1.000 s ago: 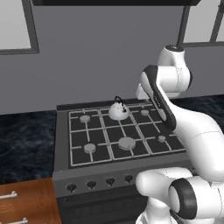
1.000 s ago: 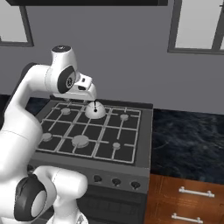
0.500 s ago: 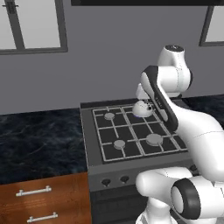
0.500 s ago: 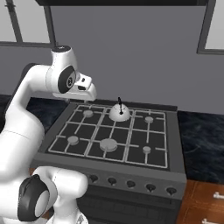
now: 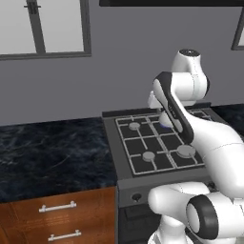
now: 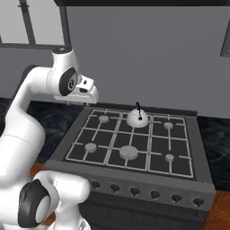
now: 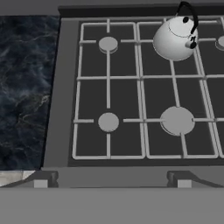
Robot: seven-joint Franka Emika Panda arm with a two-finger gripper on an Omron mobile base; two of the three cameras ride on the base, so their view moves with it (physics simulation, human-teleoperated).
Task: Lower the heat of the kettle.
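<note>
On the far row of the stove [image 6: 67, 155], over its middle, sits the kettle [image 6: 137, 118], a squat white-silver dome with a thin black arched handle, resting on the grey grate between the far-left burner cap [image 6: 103, 119] and the far-right burner cap [image 6: 168, 126]. From the hand camera the kettle [image 7: 176, 38] shows at the upper right, with a small black knob on its lid, beyond the large centre burner cap [image 7: 177, 120] and to the right of the small far cap [image 7: 108, 43]. In the left base view most of the kettle [image 5: 165, 120] is hidden behind the robot's forearm. The hand [image 6: 83, 89] hangs raised above the stove's near front edge, left of the middle, well apart from the kettle and to its left, touching nothing. Its two dark finger tips [image 7: 40, 180] rise low in the hand camera's picture, set wide apart, so the hand is spread and holds nothing. Along the stove's near front panel runs a row of dark knobs [image 6: 134, 191], all below the level of the grate and the hand. Dark marbled table [image 5: 52, 157] lies to the left of the stove, with wooden drawers [image 5: 62, 214] and pale bar handles beneath it. Behind, a grey wall [image 6: 148, 54] carries a window [image 5: 45, 26] at the far left.
</note>
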